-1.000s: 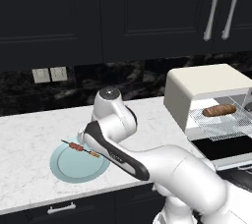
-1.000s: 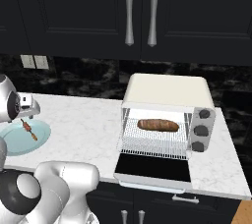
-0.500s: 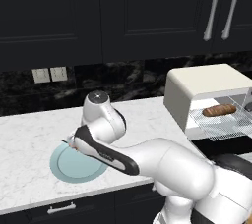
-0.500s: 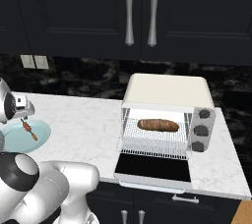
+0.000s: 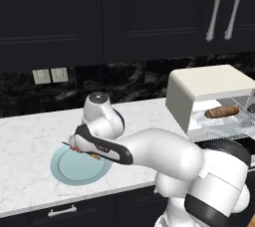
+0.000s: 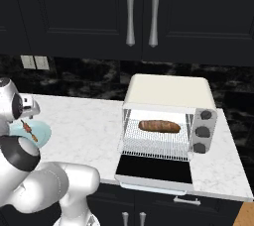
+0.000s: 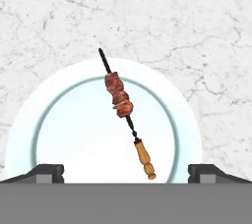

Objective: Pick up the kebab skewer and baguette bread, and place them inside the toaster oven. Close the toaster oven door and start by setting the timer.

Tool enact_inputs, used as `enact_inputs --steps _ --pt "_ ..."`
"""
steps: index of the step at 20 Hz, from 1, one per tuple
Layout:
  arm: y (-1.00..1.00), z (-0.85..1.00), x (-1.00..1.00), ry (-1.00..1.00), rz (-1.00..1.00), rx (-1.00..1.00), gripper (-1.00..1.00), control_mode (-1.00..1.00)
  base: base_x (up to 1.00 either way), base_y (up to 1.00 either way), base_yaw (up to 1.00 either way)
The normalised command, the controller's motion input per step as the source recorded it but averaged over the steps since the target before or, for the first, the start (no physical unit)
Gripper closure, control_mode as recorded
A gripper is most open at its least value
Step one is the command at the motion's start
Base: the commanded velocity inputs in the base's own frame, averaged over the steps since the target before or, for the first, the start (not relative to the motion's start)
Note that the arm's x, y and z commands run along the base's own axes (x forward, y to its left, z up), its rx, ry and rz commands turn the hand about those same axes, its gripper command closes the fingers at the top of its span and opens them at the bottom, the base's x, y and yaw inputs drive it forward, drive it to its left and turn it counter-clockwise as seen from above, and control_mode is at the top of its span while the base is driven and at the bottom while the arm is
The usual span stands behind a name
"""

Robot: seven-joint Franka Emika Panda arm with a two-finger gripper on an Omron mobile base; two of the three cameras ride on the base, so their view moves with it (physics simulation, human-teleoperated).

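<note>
Left base view: the arm bends low over the pale blue plate (image 5: 74, 169) on the marble counter (image 5: 30, 136), part hiding the kebab skewer (image 5: 82, 150); far right, the baguette bread (image 5: 222, 112) lies on the rack inside the toaster oven (image 5: 199, 89).

Right base view: the toaster oven door (image 6: 155, 169) hangs open, the loaf inside, the skewer on the plate at far left.

Hand view: the gripper (image 7: 126, 171) stands wide, its fingertips (image 7: 47, 171) either side of the skewer's wooden handle, above the plate
</note>
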Motion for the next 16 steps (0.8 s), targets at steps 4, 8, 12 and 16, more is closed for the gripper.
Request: enact_inputs --steps 4,8,12,16 --pt "0.08 -0.32 0.23 0.00 0.04 0.00 -1.00 -1.00 0.00 0.00 0.00" --pt "0.21 -0.28 0.10 0.00 0.02 0.00 -1.00 -1.00 0.00 0.00 0.00" --pt "0.30 -0.27 0.04 0.00 0.00 0.00 -1.00 -1.00 0.00 0.00 0.00" --pt "0.15 -0.22 0.09 0.00 0.01 0.00 -1.00 -1.00 0.00 0.00 0.00"
